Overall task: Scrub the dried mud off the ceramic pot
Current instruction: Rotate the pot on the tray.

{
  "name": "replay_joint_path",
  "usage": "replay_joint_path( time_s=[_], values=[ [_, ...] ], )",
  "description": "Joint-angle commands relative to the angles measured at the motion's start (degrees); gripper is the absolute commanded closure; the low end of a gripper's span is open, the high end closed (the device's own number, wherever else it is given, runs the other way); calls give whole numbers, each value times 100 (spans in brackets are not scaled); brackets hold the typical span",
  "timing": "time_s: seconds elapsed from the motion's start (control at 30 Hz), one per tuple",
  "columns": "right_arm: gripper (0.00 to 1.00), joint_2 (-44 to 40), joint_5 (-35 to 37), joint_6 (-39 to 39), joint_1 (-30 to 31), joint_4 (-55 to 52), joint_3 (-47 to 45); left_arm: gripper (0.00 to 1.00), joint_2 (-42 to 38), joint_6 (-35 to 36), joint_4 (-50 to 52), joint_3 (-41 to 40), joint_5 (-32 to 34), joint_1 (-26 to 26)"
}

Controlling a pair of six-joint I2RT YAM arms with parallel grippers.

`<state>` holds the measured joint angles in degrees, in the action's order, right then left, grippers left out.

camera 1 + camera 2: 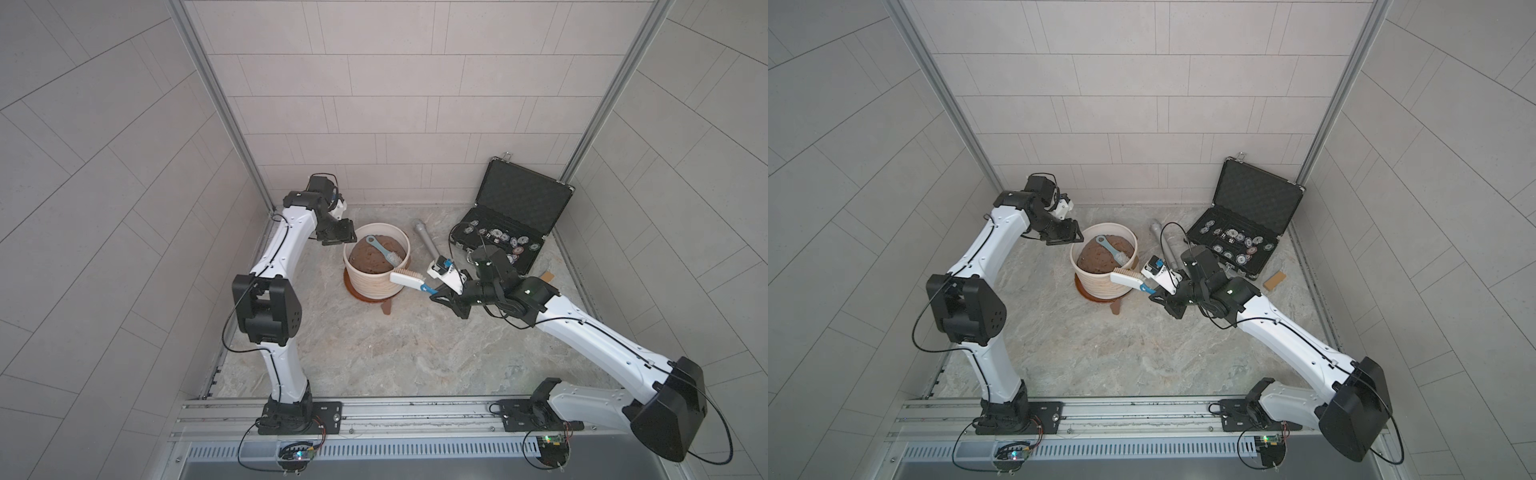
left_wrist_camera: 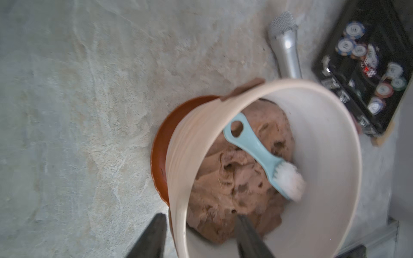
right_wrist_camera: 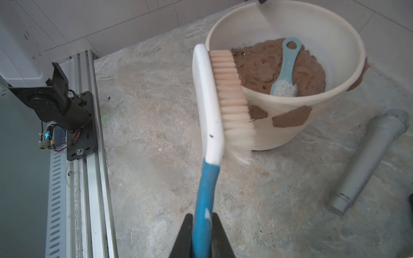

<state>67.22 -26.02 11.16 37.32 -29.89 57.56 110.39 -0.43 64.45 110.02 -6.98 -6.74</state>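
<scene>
The cream ribbed ceramic pot [image 1: 376,286] [image 1: 1100,286] stands on an orange saucer [image 2: 165,145] and holds a brown soil mass [image 1: 370,257]. Patches of dried mud [image 3: 290,116] [image 3: 257,111] stick to its outer wall, and one sits at the rim [image 2: 245,87]. My right gripper [image 3: 202,215] [image 1: 438,293] is shut on the blue handle of a white scrub brush [image 3: 210,100] [image 1: 409,282]. The bristles lie against the pot's wall beside a mud patch. My left gripper [image 2: 200,216] [image 1: 338,237] is open. It straddles the pot's rim [image 2: 201,125], one finger outside and one inside, clear of the wall.
A small light-blue brush [image 2: 257,154] [image 3: 288,64] lies on the soil inside the pot. A silver microphone [image 1: 426,241] [image 3: 366,160] lies on the floor right of the pot. To the right of it is an open black case [image 1: 511,224] of poker chips. A tan block [image 1: 1275,280] lies by the case.
</scene>
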Motion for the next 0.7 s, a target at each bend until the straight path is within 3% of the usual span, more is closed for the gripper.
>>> replay_joint_path(
  time_s=[0.0, 0.13, 0.27, 0.47, 0.67],
  values=[
    [100, -148, -65, 36, -2, -29, 177, 61, 427, 188, 558, 442, 1215, -160],
    [100, -240, 71, 76, 1, -138, 239, 61, 658, 276, 739, 732, 1274, -183],
    [100, -103, 87, 176, -2, -58, 215, 78, 740, 541, 657, 809, 934, -242],
    [100, 244, -716, 1404, -170, -308, 203, 99, 1020, 1519, 500, 943, 1185, -522],
    [100, 474, -957, 2105, -348, -594, 307, 100, 1476, 2527, 448, 1281, 1389, -609]
  ],
)
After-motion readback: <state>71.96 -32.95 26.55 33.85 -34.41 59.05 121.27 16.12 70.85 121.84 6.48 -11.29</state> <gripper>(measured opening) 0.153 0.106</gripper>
